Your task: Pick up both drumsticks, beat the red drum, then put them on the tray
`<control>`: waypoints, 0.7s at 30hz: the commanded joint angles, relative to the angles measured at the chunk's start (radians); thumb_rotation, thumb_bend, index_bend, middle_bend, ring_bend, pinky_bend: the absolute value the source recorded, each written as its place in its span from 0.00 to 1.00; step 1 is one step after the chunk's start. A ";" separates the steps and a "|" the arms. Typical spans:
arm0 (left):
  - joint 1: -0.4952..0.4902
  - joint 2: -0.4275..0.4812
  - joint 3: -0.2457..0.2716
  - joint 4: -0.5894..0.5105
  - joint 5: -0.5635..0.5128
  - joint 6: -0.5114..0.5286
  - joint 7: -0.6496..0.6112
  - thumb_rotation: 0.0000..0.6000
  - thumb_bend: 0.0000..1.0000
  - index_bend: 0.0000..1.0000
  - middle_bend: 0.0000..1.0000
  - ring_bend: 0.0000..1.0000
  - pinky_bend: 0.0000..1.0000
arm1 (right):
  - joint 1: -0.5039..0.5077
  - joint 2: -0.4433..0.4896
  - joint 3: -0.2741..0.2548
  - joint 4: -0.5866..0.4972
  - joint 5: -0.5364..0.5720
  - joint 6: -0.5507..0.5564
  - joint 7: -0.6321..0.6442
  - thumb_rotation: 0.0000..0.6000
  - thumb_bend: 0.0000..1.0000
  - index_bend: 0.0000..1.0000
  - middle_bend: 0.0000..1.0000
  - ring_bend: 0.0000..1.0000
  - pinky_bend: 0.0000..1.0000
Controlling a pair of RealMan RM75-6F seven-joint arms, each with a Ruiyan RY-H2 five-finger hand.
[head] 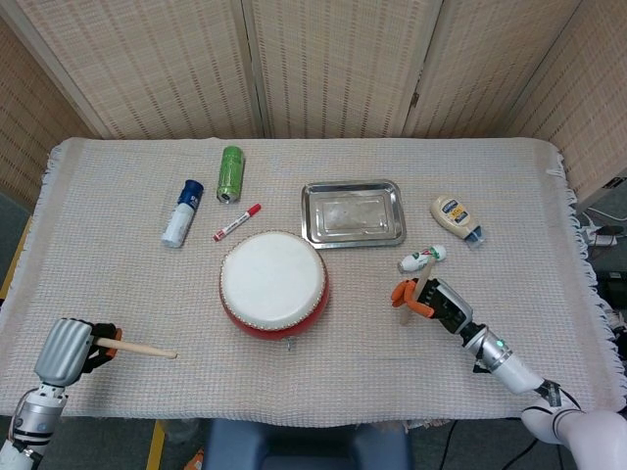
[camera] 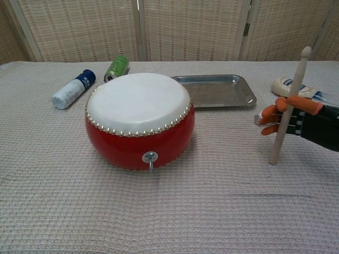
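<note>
The red drum [head: 273, 284] [camera: 139, 119] with its white skin stands at the table's middle. Behind it lies the steel tray [head: 353, 213] [camera: 217, 91] with nothing in it. My right hand [head: 436, 302] [camera: 304, 119] grips one drumstick [head: 419, 279] [camera: 288, 106] to the right of the drum. That stick stands nearly upright, tip up, with its lower end close to the cloth. At the near left corner my left hand [head: 67, 350] holds the other drumstick [head: 142, 347], which points right, level over the table. The chest view does not show the left hand.
A green can [head: 230, 173] [camera: 116, 67], a blue-and-white bottle [head: 181, 212] [camera: 73, 89] and a red marker [head: 237, 222] lie behind the drum on the left. A mayonnaise bottle [head: 456, 217] [camera: 288, 85] and a small white bottle [head: 421, 258] lie right of the tray.
</note>
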 commanded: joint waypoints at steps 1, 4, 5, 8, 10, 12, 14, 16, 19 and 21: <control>0.000 0.000 0.000 0.000 0.000 0.000 0.000 1.00 0.56 0.95 1.00 1.00 1.00 | 0.001 -0.008 -0.011 0.011 -0.006 -0.001 -0.007 0.76 0.16 0.63 0.46 0.37 0.40; 0.001 -0.001 0.000 0.002 0.000 0.000 -0.002 1.00 0.56 0.95 1.00 1.00 1.00 | -0.002 -0.018 -0.016 0.022 -0.004 -0.001 -0.012 0.76 0.16 0.65 0.47 0.37 0.41; 0.001 -0.002 0.000 0.003 -0.001 -0.001 -0.003 1.00 0.56 0.95 1.00 1.00 1.00 | -0.003 -0.021 -0.018 0.026 -0.003 -0.003 -0.012 0.76 0.16 0.65 0.47 0.37 0.41; 0.001 -0.003 0.000 0.006 -0.001 -0.001 -0.006 1.00 0.56 0.95 1.00 1.00 1.00 | -0.005 -0.029 -0.023 0.035 0.002 -0.011 -0.013 0.76 0.16 0.67 0.48 0.38 0.42; 0.001 -0.004 0.000 0.008 0.000 -0.001 -0.008 1.00 0.56 0.95 1.00 1.00 1.00 | -0.005 -0.035 -0.026 0.040 0.004 -0.018 -0.015 0.76 0.16 0.69 0.48 0.38 0.42; 0.001 -0.006 0.000 0.010 0.000 -0.001 -0.011 1.00 0.56 0.95 1.00 1.00 1.00 | -0.005 -0.040 -0.030 0.045 0.004 -0.023 -0.013 0.76 0.16 0.71 0.50 0.39 0.43; 0.001 -0.007 0.000 0.012 0.000 -0.002 -0.011 1.00 0.56 0.95 1.00 1.00 1.00 | -0.004 -0.046 -0.032 0.051 0.006 -0.029 -0.017 0.76 0.16 0.72 0.51 0.40 0.44; 0.000 -0.007 0.001 0.012 0.001 -0.003 -0.012 1.00 0.56 0.95 1.00 1.00 1.00 | -0.003 -0.051 -0.034 0.054 0.006 -0.032 -0.020 0.76 0.16 0.74 0.52 0.41 0.45; 0.000 -0.008 0.001 0.013 0.001 -0.004 -0.013 1.00 0.56 0.95 1.00 1.00 1.00 | -0.001 -0.059 -0.039 0.060 0.005 -0.037 -0.027 0.76 0.16 0.77 0.54 0.43 0.46; 0.000 -0.008 0.001 0.015 0.000 -0.004 -0.013 1.00 0.56 0.95 1.00 1.00 1.00 | 0.000 -0.064 -0.040 0.063 0.005 -0.041 -0.034 0.76 0.16 0.78 0.56 0.44 0.47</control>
